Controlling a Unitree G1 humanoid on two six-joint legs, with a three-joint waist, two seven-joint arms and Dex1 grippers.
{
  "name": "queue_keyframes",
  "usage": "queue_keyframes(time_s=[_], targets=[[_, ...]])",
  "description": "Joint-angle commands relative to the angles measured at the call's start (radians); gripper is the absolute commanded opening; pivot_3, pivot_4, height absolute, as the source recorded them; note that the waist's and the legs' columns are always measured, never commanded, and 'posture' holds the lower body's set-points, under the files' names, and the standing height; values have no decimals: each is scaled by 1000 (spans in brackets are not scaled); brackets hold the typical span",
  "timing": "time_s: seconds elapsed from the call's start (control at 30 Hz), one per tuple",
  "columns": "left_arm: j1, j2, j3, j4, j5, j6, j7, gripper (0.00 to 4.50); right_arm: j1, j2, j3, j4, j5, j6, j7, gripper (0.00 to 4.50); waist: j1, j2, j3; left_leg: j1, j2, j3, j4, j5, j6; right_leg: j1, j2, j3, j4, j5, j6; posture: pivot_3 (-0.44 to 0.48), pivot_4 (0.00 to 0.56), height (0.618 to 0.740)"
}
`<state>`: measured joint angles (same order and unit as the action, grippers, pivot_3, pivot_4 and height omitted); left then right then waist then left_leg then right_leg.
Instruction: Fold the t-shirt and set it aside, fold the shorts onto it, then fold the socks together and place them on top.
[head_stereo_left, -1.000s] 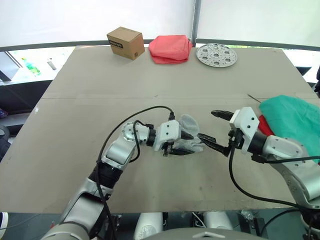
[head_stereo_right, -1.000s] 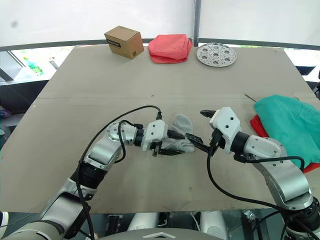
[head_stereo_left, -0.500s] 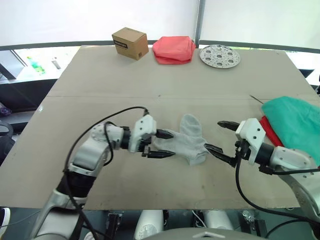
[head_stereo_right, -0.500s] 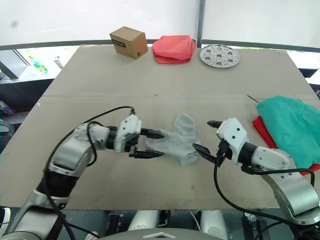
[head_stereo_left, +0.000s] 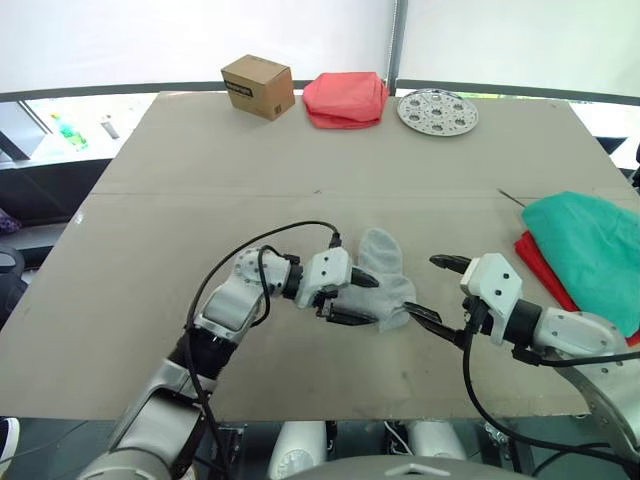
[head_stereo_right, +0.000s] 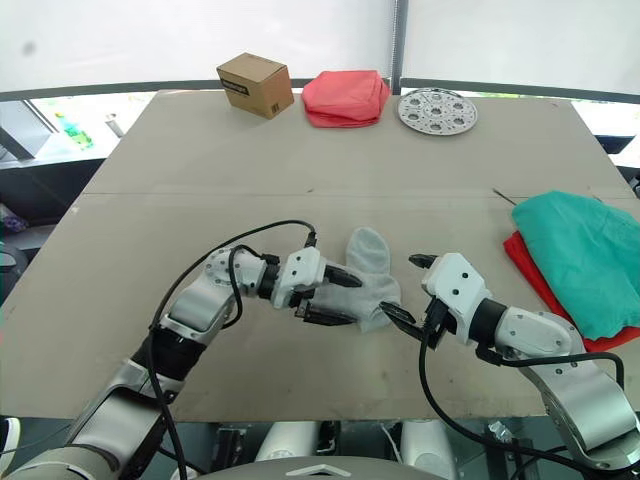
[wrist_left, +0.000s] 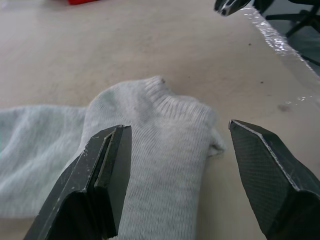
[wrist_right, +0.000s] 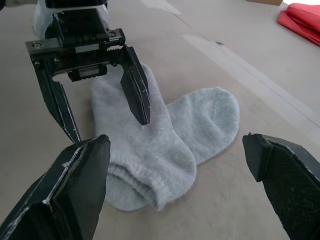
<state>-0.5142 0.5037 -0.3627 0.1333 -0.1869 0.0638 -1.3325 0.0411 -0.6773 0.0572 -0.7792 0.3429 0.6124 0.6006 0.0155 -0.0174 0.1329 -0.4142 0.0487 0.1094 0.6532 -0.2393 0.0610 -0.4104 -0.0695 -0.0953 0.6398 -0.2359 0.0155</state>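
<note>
The light grey socks (head_stereo_left: 388, 268) lie flat mid-table, one overlapping the other. My left gripper (head_stereo_left: 368, 300) is open, its two fingers straddling the socks' near end (wrist_left: 150, 130) just above the knit. My right gripper (head_stereo_left: 432, 290) is open too, a short way off the socks' right edge (wrist_right: 165, 145) and facing the left gripper (wrist_right: 110, 130). At the right side of the table the teal shorts (head_stereo_left: 585, 250) lie on top of the red t-shirt (head_stereo_left: 540, 265), of which a strip shows beneath.
At the far edge of the table stand a cardboard box (head_stereo_left: 258, 86), a folded salmon-pink cloth (head_stereo_left: 345, 98) and a perforated metal disc (head_stereo_left: 437, 110). The table's front edge (head_stereo_left: 330, 415) runs close below both arms.
Half a second ago the left gripper was drawn back at the socks' left end; it has since moved right over them. The right gripper stays near their right edge.
</note>
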Motion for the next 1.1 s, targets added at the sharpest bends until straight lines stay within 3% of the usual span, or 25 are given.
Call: queue_keyframes(time_s=[0.03, 0.33, 0.37, 0.47, 0.57, 0.73, 0.83, 0.93, 1.1], targets=[[-28, -3, 1, 32, 9, -68, -31, 3351, 4, -5, -30, -54, 3, 3, -14, 4500, -1, 0, 0, 0, 0, 0, 0, 0, 0, 0, 0, 0, 0, 0, 0, 0, 150, 740], [-46, -56, -30, 153, 70, -167, -35, 3351, -5, -3, -11, -67, -2, 24, -33, 4500, 0, 0, 0, 0, 0, -1, 0, 0, 0, 0, 1, -1, 1, 0, 0, 0, 150, 740], [-47, -61, -28, 163, 70, -171, -34, 2836, -7, -2, -10, -67, -2, 25, -34, 4500, -1, 0, 0, 0, 0, -1, 0, 0, 0, 0, 1, -1, 1, 0, 0, 0, 150, 740], [-44, -66, -11, 175, 38, -166, -61, 2044, -10, -3, -16, -65, 0, 26, -32, 4500, -1, 0, 0, 0, 0, -1, 0, 0, 0, 0, 1, 0, 1, 0, 0, 0, 150, 740], [-37, -56, 3, 181, 22, -163, -78, 2044, -12, -2, -22, -60, -2, 22, -31, 4500, -1, 0, 0, 0, 0, -1, 0, 0, 0, 0, 1, -1, 1, 0, 0, 0, 150, 740], [-46, -35, -34, 252, 105, -271, -80, 2044, -15, 5, -14, -48, -10, 10, -33, 4500, -1, 0, 0, 0, 0, -1, 0, 0, 0, 0, 1, -1, 1, 0, 0, 0, 150, 740], [-97, -14, -60, 352, 132, -400, -159, 1292, -26, 9, -8, -41, -15, 7, -32, 4500, -1, -1, -1, 0, 0, -1, 0, 0, 0, 0, 1, -1, 1, 0, 0, 0, 150, 740], [-199, -3, -55, 481, 129, -521, -243, 17, -28, 10, -8, -37, -18, 6, -27, 4500, -1, -3, -3, 0, 0, -1, 0, 0, 0, 0, 1, -1, 1, 0, 0, 0, 150, 740], [-407, 48, -106, 668, 33, -679, -282, 17, -34, 14, -11, -47, -13, 16, -26, 4500, -2, -4, -2, -1, 0, -1, 0, 0, 0, -1, 1, -2, 1, 1, 0, 0, 150, 740]])
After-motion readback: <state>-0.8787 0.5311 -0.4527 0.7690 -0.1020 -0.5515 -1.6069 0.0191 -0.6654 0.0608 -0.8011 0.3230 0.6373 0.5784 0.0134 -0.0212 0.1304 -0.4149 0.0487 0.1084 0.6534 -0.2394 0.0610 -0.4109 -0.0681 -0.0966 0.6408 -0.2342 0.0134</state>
